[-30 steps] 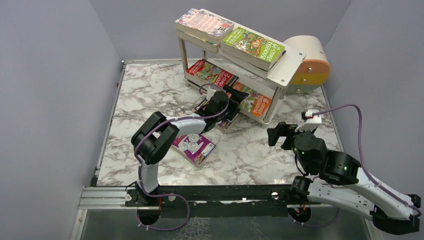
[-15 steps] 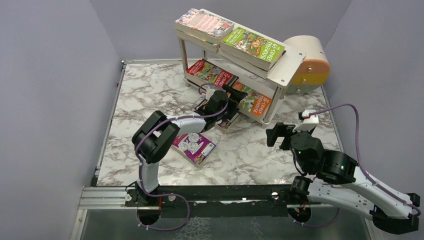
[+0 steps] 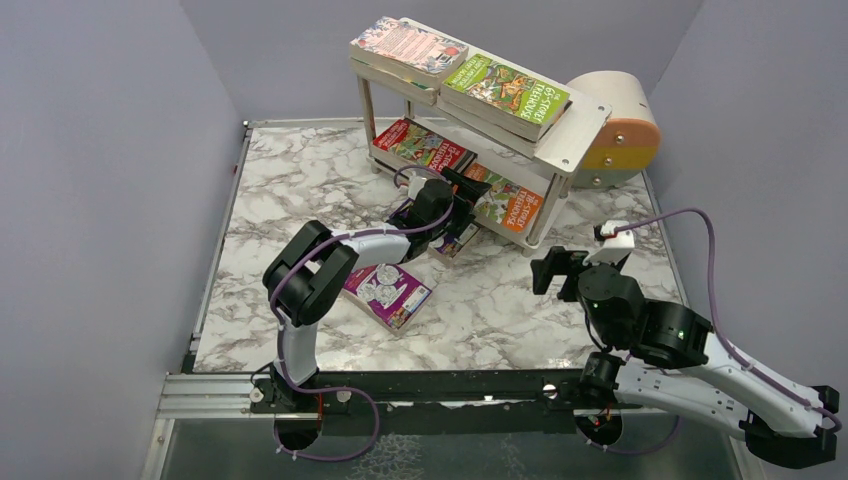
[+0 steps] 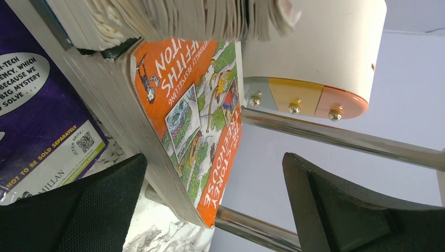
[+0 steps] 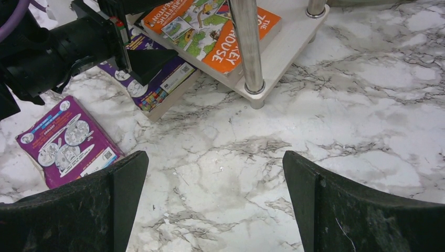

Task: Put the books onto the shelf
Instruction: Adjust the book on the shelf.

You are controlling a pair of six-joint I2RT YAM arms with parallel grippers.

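Left hand (image 4: 212, 157) stands wide and holds nothing, its fingers reaching in low at the front of the shelf (image 3: 575, 135), level with the lower board. The likely reason is the purple book (image 5: 157, 86) just under it, which seems to lie slanted against that board's edge with its near end on the desk (image 3: 300, 190), in want of a push or a fresh grip. The right hand (image 5: 215, 163), also wide and empty, hovers over bare desk near the shelf's front leg, seemingly kept back so the arms do not cross. A second purple book (image 3: 388, 292) lies flat on the desk, well apart from the shelf, so two books appear left to place. Already shelved are a pink book (image 3: 408, 42) and a green book (image 3: 505, 92) topping stacks on the upper board, and a red book (image 3: 422, 143) and an orange book (image 4: 204, 105) below, all laid flat. The orange cover reads "STOREY TREEHOUSE", its number unreadable, with cut-off words ending "TON" and "FITHS". The green cover seems to say "65-STOREY TREEHOUSE". The nearer purple back cover shows "NOT TO BE SOLD SEPARATELY", a QR code and "MILLAN", its start cut off. A round box (image 4: 315, 47) sits behind the shelf.
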